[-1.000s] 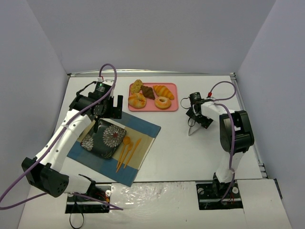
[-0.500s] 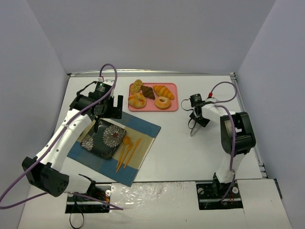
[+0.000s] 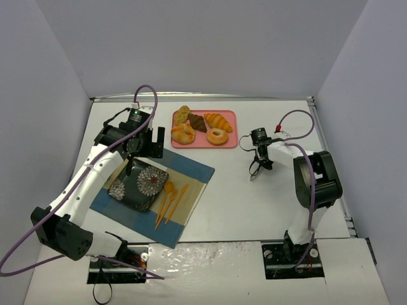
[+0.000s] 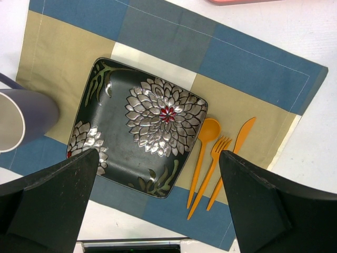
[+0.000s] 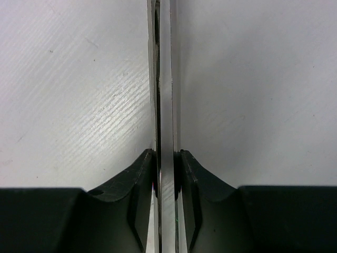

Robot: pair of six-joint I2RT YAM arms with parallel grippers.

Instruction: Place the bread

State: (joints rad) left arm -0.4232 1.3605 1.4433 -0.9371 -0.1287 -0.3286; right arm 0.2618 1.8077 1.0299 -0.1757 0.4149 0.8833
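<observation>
1. One dark-brown wedge of bread (image 3: 198, 122) lies on the pink tray (image 3: 230, 142), top centre of the top view, at the far side of the tabletop (image 3: 241, 203).
2. Four other pastries share the tray. A golden croissant (image 3: 219, 121) is just right of the bread, and a ring donut (image 3: 217, 136) is to its lower right. A glazed bun (image 3: 183, 133) is to its lower left, and a speckled piece (image 3: 183, 114) to its upper left.
3. Right fingers (image 5: 139, 184) are pinched tight on a thin metal tool, prob. tongs (image 5: 165, 79), w/ the blades squeezed together. In the top view they sit right of the tray, apart from it, over bare tabletop.
4. Left fingers (image 4: 58, 195) are spread wide w/ nothing between them. They hang above a dark flowered plate (image 4: 142, 126), left of centre in the top view.
5. The plate rests on a blue-and-tan placemat (image 4: 253, 63).
6. An orange spoon (image 4: 205, 142), fork (image 4: 213, 163) and knife (image 4: 237, 147) lie side by side on the mat, just right of the plate.
7. A grey-purple cup (image 4: 23, 118) stands at the left edge of the left wrist view, next to the plate.
</observation>
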